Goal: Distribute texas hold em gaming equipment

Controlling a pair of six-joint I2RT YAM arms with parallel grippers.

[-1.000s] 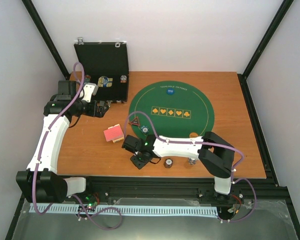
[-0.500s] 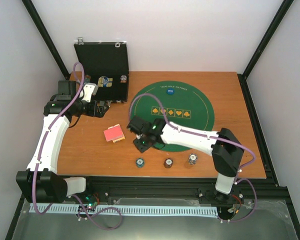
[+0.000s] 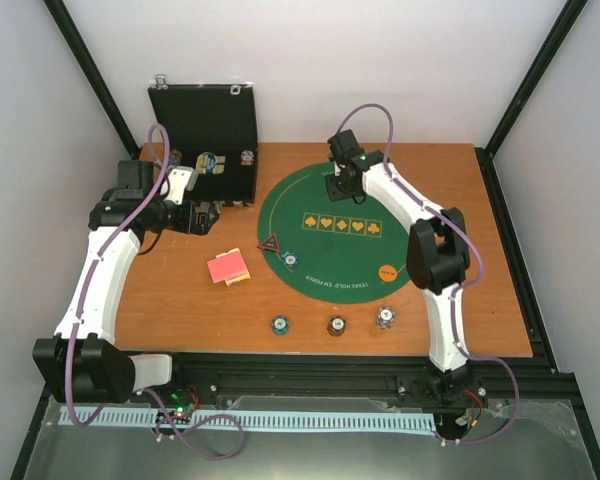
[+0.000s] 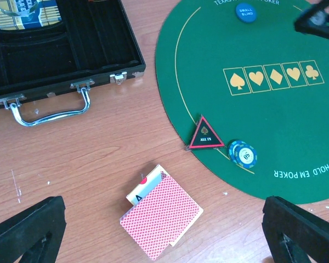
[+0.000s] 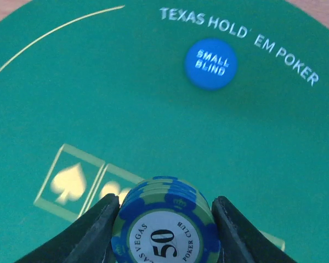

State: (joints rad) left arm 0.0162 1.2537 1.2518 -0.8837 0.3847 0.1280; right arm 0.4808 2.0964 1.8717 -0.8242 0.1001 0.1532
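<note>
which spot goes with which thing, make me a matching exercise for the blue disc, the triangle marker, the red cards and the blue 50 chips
Things
1. blue disc
2. triangle marker
3. red cards
4. blue 50 chips

Places
a. on the bare table, left of the mat
b. gripped in the right hand
c. at the mat's rim, next to a flat blue chip
d. lying flat on the mat by the printed title

Pairs: 1-d, 2-c, 3-a, 4-b
</note>
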